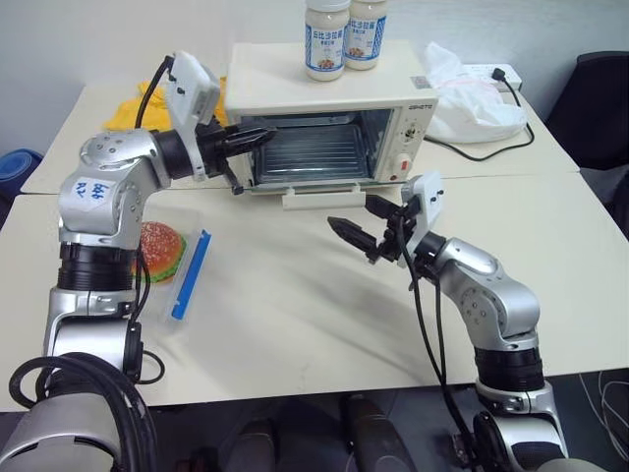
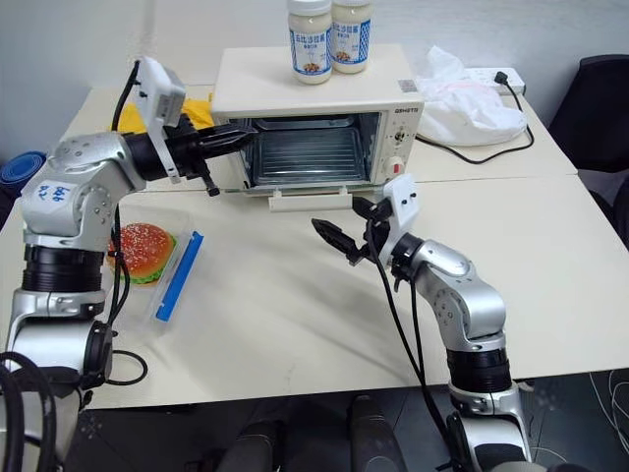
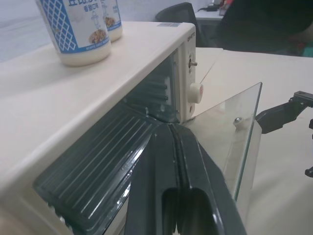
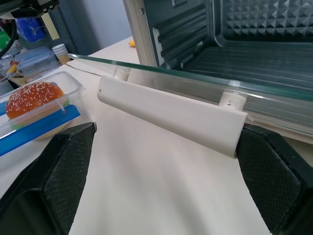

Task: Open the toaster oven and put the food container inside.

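The cream toaster oven (image 1: 265,90) stands at the back of the table with its glass door (image 3: 230,127) only partly open and its white bar handle (image 4: 171,115) toward me. My left gripper (image 1: 263,137) is shut with nothing in it, its tip at the upper left corner of the oven's mouth. Just in front of the handle (image 1: 319,200) and a little to its right, my right gripper (image 1: 354,213) hovers open and empty. The food container (image 1: 187,270), clear with a blue clip and a toy hamburger (image 1: 162,248) inside, lies on the table at the left, under my left arm.
Two white jars (image 1: 344,37) stand on the oven's top. A white plastic bag (image 1: 472,98) and a power strip with a black cable lie at the back right. Something yellow (image 1: 128,108) sits at the back left. A black chair (image 1: 595,98) is off the table's right side.
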Action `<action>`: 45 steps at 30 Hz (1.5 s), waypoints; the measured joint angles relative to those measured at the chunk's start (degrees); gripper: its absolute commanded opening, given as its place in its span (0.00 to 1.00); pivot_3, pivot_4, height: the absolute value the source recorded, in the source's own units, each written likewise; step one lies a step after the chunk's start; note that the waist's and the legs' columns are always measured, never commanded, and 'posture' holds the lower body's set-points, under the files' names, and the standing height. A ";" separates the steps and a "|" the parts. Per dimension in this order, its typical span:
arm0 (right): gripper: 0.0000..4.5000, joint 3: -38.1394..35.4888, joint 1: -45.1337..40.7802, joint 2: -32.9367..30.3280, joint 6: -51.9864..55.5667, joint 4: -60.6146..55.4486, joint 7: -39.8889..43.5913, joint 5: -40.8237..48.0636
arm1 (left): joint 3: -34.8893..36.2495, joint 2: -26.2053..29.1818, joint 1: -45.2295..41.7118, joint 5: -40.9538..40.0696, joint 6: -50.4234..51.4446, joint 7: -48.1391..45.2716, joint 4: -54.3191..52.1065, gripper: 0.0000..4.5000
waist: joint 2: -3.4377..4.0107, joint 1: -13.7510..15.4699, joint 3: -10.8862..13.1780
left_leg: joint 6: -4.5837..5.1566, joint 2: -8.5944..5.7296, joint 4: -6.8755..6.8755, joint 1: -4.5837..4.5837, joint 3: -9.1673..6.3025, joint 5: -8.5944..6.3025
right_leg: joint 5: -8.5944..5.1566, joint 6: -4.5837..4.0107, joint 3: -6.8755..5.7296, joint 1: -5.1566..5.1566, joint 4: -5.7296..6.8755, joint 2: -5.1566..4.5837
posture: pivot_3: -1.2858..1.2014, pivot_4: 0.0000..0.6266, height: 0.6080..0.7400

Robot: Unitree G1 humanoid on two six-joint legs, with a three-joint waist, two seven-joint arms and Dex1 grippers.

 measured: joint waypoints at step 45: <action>1.00 -19.91 14.60 -33.46 12.67 -25.87 2.95 36.62 | -11.08 -4.47 12.29 15.27 10.30 -6.84 -14.76 0.13 | -0.07 2.95 0.04 | 0.16 0.03 0.16 0.22 -0.11 -0.05 | 0.03 0.06 0.00 0.46 -0.40 0.08 | 0.52 0.24 1.00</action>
